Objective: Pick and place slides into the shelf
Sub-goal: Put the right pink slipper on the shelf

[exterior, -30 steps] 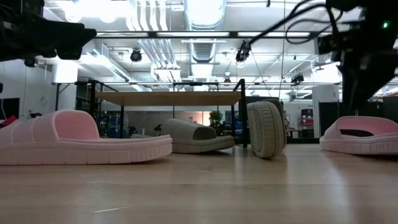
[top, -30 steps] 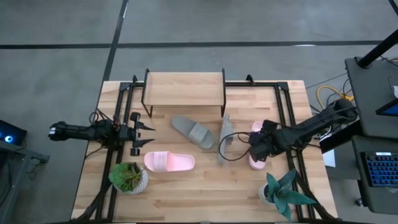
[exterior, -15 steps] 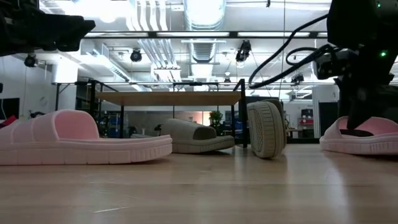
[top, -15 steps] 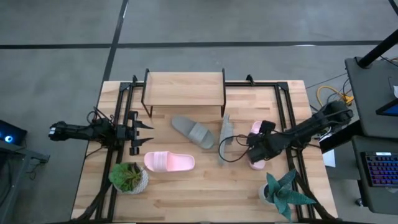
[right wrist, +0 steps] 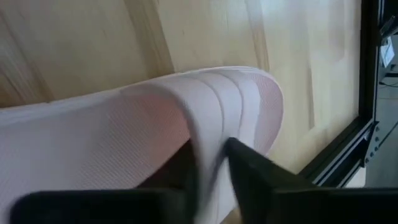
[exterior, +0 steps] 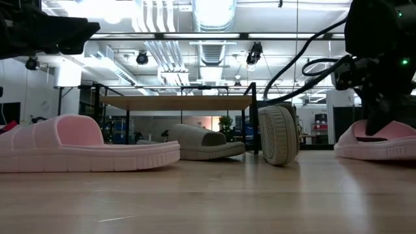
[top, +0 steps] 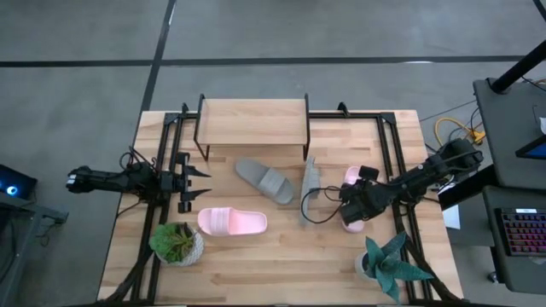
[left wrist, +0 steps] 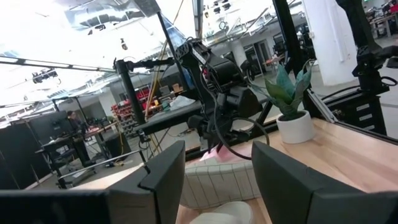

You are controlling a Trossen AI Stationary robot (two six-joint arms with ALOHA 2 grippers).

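Note:
A pink slide (top: 351, 177) lies flat on its sole at the table's right, and my right gripper (top: 351, 209) is down on it, shut on its strap. A second pink slide (top: 232, 222) lies near the front left. One grey slide (top: 264, 181) lies flat at mid-table. Another grey slide (top: 309, 189) stands on its side edge beside it. The shelf (top: 253, 124) stands at the far middle. My left gripper (top: 203, 183) hovers open at the table's left, holding nothing. My right gripper pinches the pink slide's strap at its ribbed edge (right wrist: 214, 121) between its two fingers (right wrist: 249, 165). One finger seems to reach under the strap and the other lies outside it. The fingers come down from above (exterior: 380, 110). The slide's sole (exterior: 383, 151) rests on the table.
A potted plant (top: 177, 243) stands at the near left corner and another (top: 391, 264) at the near right, close to my right arm. Black frame rails (top: 394, 162) run along both table sides. Bare wood lies along the near middle.
My right gripper has come down from just above the right pink slide onto its strap, shifting slightly toward the table's near edge. The slide has stayed flat on the table.

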